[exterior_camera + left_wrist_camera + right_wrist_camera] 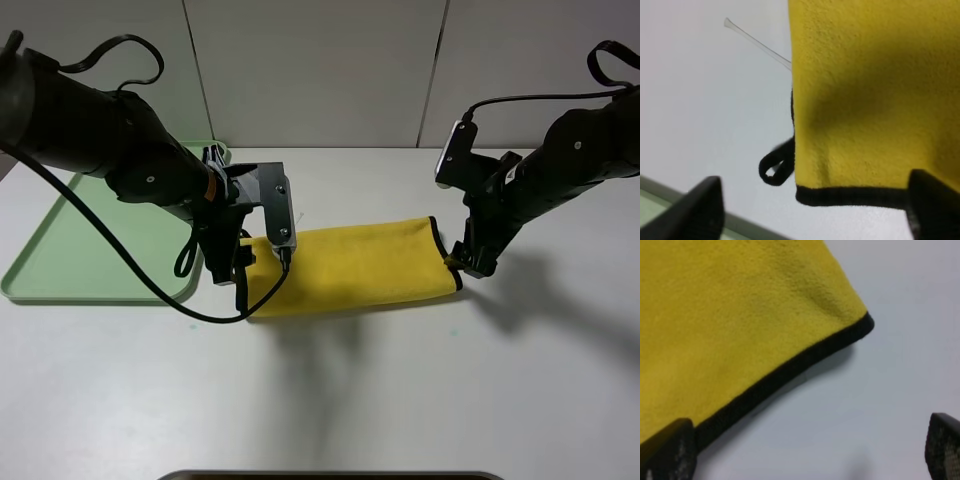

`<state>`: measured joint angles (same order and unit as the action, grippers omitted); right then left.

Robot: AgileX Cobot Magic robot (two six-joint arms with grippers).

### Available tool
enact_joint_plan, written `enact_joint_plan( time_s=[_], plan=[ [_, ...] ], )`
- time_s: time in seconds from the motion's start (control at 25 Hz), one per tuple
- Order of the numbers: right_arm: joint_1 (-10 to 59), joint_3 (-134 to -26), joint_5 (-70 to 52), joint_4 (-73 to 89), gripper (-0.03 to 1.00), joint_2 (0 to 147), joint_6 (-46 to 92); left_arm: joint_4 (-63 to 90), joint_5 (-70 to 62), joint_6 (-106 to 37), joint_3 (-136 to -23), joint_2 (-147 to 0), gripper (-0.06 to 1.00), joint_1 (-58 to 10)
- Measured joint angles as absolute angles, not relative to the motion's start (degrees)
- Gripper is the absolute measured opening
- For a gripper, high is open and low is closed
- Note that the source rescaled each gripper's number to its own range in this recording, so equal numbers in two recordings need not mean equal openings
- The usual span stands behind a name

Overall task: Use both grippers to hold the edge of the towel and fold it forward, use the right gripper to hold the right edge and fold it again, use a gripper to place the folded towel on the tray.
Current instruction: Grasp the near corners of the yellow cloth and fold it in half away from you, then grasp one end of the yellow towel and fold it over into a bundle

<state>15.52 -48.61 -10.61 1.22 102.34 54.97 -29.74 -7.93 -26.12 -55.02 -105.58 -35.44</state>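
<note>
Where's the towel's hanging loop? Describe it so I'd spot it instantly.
Start at the pale-green tray on the table's left; the yellow towel lies just right of it, folded into a long strip. At the strip's tray-side end, the loop is a small black ring poking out past the black edging, onto bare table.

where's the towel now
In the exterior high view the towel lies folded on the table between the left gripper and right gripper, right of the tray.
</note>
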Motion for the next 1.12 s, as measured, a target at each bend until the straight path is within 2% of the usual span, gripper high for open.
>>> enact_joint_plan(
  time_s=[0.36, 0.6, 1.12],
  plan=[
    [15.5, -48.6, -10.6, 1.2, 1.00, 102.3, 54.8, -29.7, -7.9, -26.1, -55.0, -105.6, 0.83, -35.4],
    [15.5, -48.6, -10.6, 1.2, 1.00, 102.3, 54.8, -29.7, -7.9, -26.1, -55.0, -105.6, 0.98, -35.4],
    [15.5, -48.6, -10.5, 1.2, 1.00, 102.3, 54.8, -29.7, -7.9, -26.1, -55.0, -105.6, 1.00, -35.4]
  ],
)
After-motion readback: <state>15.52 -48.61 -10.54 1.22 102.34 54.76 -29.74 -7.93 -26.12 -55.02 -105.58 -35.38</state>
